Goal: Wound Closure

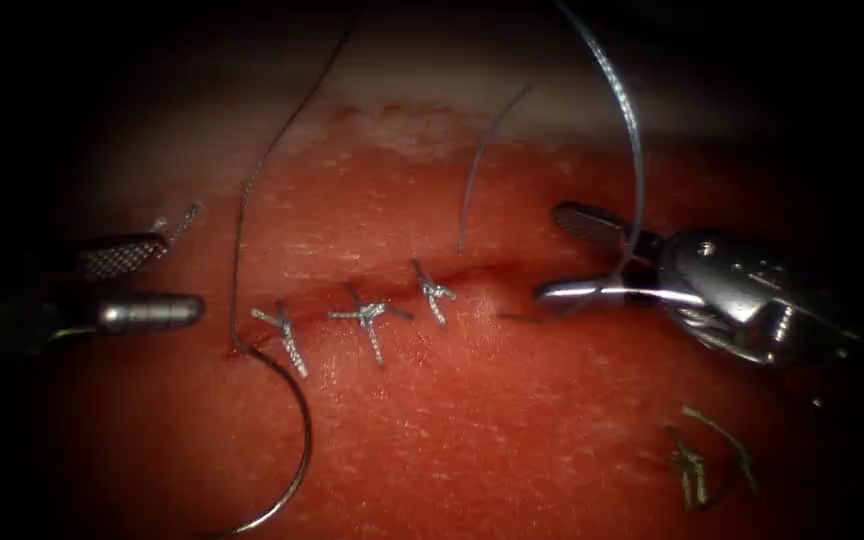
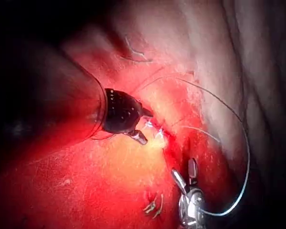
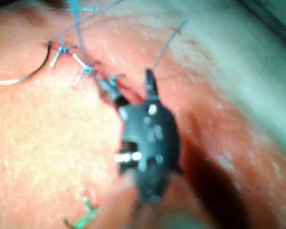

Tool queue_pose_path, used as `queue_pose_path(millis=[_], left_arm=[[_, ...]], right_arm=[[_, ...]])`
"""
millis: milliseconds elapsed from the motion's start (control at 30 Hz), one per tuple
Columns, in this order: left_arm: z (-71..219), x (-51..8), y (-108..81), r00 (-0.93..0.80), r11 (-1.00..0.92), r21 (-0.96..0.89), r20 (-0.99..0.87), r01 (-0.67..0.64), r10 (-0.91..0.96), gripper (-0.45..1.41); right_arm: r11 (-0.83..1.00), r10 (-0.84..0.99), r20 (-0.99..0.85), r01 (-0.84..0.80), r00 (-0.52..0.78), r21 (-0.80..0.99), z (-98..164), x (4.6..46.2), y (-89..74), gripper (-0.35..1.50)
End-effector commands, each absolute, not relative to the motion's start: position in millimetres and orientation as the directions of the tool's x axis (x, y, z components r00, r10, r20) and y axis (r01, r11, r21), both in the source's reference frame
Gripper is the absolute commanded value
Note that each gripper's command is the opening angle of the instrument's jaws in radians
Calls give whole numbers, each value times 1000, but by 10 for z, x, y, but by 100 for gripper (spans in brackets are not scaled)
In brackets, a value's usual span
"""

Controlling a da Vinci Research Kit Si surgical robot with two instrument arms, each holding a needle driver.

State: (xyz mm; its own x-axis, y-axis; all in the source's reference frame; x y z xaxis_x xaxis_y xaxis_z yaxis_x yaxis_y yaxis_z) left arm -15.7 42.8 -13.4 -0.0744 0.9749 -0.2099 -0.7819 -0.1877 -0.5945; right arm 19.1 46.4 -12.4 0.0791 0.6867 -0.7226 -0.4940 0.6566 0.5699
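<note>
Tissue (image 1: 472,420) spreads red across the scene, its cut (image 1: 392,290) running left to right through the middle. Three knotted stitches (image 1: 367,318) already cross the left and centre of that cut; the stretch to the right, toward the right tool, looks unstitched to me, so the closure seems partly done. Right tool (image 1: 562,255) sits at that open end, fingers spread, thread (image 1: 636,150) draped past them but nothing gripped. Left tool (image 1: 152,285) waits at the far left, fingers parted, empty. Needle (image 1: 297,450) lies loose on the near side, one end at the leftmost stitch. Cut ends of thread (image 1: 697,465) lie near right.
</note>
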Motion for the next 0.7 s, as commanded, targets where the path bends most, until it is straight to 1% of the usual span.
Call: queue_pose_path(millis=[33,100,200,233,433,700], left_arm=[[-121,-162,422,-92,-188,-573,-192,-798,977,50],[-102,-159,421,-86,-153,-543,-147,-825,985,53],[-72,-159,418,-72,-115,-535,-102,-837,992,69],[-49,-162,415,-66,-93,-495,-71,-864,995,70],[-14,-174,410,-66,-62,-426,-5,-903,998,70],[14,-179,408,-36,-23,-347,30,-938,999,70]], right_arm=[[658,688,-722,-488,79,573,-118,200,459,112],[658,687,-722,-488,79,573,-118,203,459,112],[660,688,-721,-485,82,574,-117,205,458,112],[660,687,-722,-485,81,573,-116,206,457,112],[662,687,-722,-485,86,571,-114,208,454,112],[664,686,-723,-482,87,572,-114,208,452,112]])
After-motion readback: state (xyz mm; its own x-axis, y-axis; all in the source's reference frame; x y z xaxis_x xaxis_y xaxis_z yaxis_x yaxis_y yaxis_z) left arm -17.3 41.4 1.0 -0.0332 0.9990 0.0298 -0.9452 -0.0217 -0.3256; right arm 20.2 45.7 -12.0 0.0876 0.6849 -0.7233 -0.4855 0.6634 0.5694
